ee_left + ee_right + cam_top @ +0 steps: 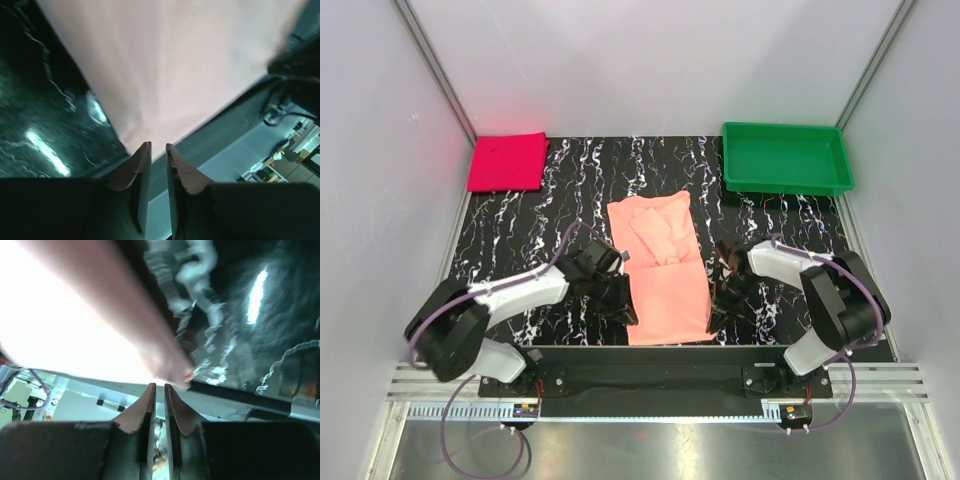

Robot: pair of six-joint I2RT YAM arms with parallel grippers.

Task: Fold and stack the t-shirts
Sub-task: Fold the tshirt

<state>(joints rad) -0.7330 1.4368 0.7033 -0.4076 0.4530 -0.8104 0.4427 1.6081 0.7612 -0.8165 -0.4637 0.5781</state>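
Observation:
The salmon-pink t-shirt [665, 275] lies partly folded lengthwise in the middle of the black marbled table, with its sleeves folded inward. My left gripper [626, 308] is at the shirt's near-left edge. In the left wrist view the cloth [170, 65] fans out taut from my fingertips [155, 146], and the jaws are pinched on its corner with a narrow gap. My right gripper [720, 300] is at the near-right edge. In the right wrist view the cloth [75, 315] runs down to its tips [160, 386], which are likewise closed on it. The magenta-red t-shirt [507, 161] lies folded at the far left corner.
A green plastic tray [785, 157] stands at the far right corner. The table's near edge and the metal rail [660, 375] run just on the near side of both grippers. White walls close in the left, right and back sides.

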